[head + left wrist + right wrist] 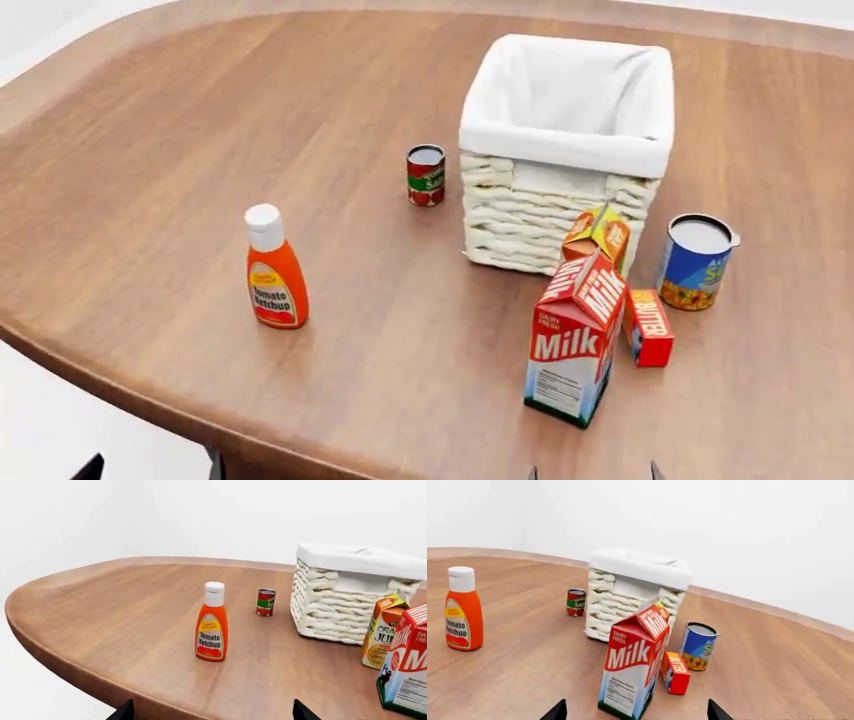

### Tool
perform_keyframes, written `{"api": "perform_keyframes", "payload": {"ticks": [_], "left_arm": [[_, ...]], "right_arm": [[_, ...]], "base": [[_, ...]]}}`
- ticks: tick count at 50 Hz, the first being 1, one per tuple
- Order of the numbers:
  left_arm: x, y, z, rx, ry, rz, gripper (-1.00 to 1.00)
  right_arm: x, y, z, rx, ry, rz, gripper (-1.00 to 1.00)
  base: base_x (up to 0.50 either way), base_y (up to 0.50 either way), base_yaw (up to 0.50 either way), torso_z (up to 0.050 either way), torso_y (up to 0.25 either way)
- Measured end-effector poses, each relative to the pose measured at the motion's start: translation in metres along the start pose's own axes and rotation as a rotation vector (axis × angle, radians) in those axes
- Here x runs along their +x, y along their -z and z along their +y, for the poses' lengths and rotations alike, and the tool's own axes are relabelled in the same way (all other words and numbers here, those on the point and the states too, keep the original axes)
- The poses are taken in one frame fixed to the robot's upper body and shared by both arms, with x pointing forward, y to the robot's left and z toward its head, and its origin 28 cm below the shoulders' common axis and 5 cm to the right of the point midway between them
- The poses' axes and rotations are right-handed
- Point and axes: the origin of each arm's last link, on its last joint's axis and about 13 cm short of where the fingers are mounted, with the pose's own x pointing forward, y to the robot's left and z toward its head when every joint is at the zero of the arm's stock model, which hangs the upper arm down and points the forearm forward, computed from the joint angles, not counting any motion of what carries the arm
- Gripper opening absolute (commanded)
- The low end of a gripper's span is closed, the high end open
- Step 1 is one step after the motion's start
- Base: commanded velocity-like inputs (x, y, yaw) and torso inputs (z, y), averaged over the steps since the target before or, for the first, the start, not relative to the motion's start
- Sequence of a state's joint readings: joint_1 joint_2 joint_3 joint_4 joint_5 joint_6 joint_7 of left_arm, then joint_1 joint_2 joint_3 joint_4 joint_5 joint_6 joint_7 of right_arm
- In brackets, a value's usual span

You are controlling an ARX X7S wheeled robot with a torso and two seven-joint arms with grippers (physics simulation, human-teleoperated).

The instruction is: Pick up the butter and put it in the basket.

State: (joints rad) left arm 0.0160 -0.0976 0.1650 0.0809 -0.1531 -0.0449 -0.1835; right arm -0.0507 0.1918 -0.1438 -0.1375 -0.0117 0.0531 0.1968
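Only the dark fingertips of the right gripper (635,711) show at the edge of the right wrist view, set well apart with nothing between them. The left gripper (212,711) shows the same way — 2 tips spread wide, holding nothing.

The milk carton (575,337) serves as the landmark, standing upright nearest the right gripper. The butter (647,326) stands on its narrow edge just beside the carton, on the carton's right and partly behind it from the right wrist camera. Behind the carton rises the basket (566,150), with the juice carton (598,236) against its front wall. A blue can (695,262) stands beyond the butter — near it, not touching.
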Motion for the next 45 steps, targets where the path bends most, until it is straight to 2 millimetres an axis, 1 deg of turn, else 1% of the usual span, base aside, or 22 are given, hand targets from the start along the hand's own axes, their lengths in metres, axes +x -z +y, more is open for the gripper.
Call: {"api": "perform_keyframes", "payload": {"ticks": [4,9,17,21,29,33,45], "left_arm": [[-0.002,0.0,-0.001,-0.001,0.001,-0.001,1.0],[-0.002,-0.001,-0.001,-0.001,0.0,-0.001,1.0],[-0.001,-0.001,-0.001,-0.005,0.003,-0.001,1.0],[0.0,-0.004,0.003,-0.01,0.004,-0.002,1.0],[0.011,-0.009,0.016,-0.019,0.003,-0.003,1.0],[0.015,-0.012,0.02,-0.025,0.005,-0.013,1.0],[0.024,-0.023,0.03,-0.036,-0.021,-0.031,1.0]], "right_arm": [[-0.009,-0.002,-0.006,-0.001,0.001,-0.007,1.0],[-0.019,-0.003,-0.01,0.003,-0.002,-0.013,1.0],[-0.027,-0.006,-0.015,0.001,-0.006,-0.021,1.0],[-0.017,-0.003,-0.01,-0.001,-0.001,-0.013,1.0],[0.003,-0.004,0.006,0.007,0.004,0.005,1.0],[0.006,-0.006,0.009,0.011,0.003,-0.009,1.0],[0.007,-0.011,0.012,-0.014,0.02,-0.041,1.0]], "base": [[0.01,-0.05,0.0,0.0,0.0],[0.13,-0.48,0.0,0.0,0.0],[0.13,-0.48,0.0,0.0,0.0],[0.13,-0.48,0.0,0.0,0.0],[0.13,-0.48,0.0,0.0,0.0],[0.13,-0.48,0.0,0.0,0.0],[0.0,0.0,0.0,0.0,0.0]]}}
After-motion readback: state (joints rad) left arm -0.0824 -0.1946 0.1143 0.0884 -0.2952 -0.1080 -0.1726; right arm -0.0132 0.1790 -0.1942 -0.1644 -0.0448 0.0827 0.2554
